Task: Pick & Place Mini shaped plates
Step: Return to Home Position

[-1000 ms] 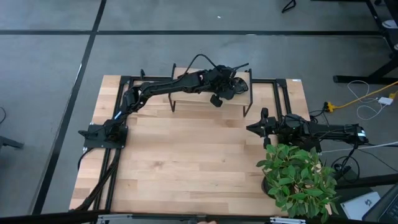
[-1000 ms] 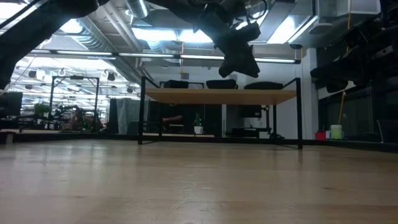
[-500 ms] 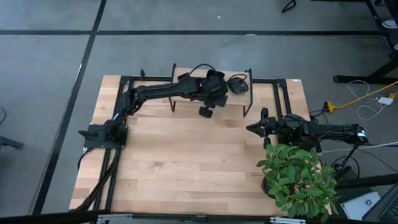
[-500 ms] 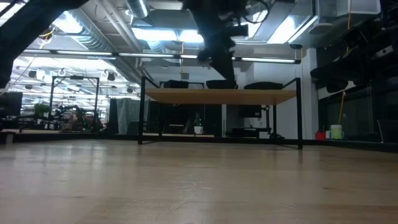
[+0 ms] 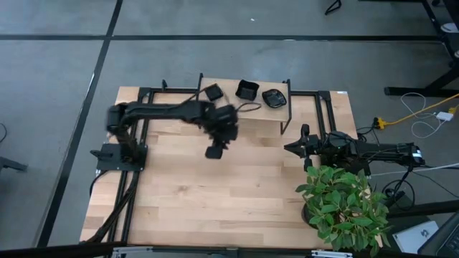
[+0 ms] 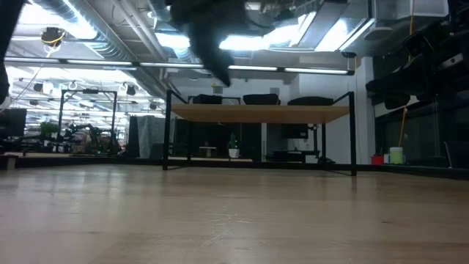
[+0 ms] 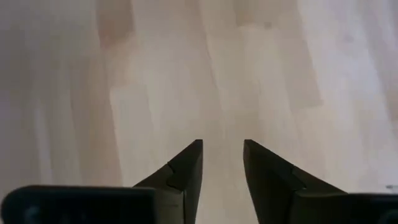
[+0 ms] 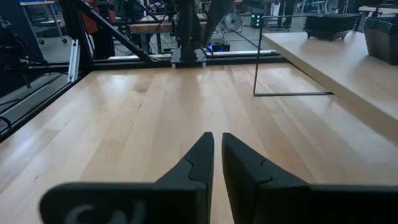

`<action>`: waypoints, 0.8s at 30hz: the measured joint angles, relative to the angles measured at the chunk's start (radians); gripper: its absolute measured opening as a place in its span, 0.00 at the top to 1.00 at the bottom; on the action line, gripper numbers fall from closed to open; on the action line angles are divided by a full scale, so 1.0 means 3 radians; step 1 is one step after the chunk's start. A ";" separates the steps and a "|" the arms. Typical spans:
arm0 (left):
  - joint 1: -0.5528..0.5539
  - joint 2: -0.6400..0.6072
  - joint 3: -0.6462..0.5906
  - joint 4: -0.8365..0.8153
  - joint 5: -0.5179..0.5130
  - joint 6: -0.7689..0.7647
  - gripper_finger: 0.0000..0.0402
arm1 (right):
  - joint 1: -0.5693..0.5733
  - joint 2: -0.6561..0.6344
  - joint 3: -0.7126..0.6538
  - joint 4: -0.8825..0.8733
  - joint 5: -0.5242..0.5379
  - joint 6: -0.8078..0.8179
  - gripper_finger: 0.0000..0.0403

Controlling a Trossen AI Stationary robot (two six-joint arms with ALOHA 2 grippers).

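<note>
Wooden table (image 5: pixel 215 208), bare boards right under the left gripper (image 5: pixel 214 151); just beyond it the shelf (image 5: pixel 262 118) carries three small stacks of mini shaped plates (image 5: pixel 247 89), and a potted plant (image 5: pixel 344 204) sits close beside the right gripper (image 5: pixel 289 148).

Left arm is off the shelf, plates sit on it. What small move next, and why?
Probably draw the left gripper back toward its base at the left edge of the table: it is open and empty over bare wood, the mini shaped plates sit in three stacks on the shelf, and the right gripper waits at the right edge.
</note>
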 joint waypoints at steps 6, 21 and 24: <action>-0.0183 -0.1120 -0.1823 0.1758 -0.0104 -0.0672 0.73 | 0.0000 0.0000 0.0001 0.0000 0.0000 0.0001 0.92; -0.0487 -0.3632 -0.4584 0.4356 -0.1150 -0.1082 0.73 | 0.0000 0.0000 0.0000 0.0000 0.0000 0.0001 0.92; -0.0505 -0.3967 -0.4791 0.4400 -0.1257 -0.1078 0.73 | 0.0000 0.0000 0.0000 0.0000 0.0000 0.0001 0.92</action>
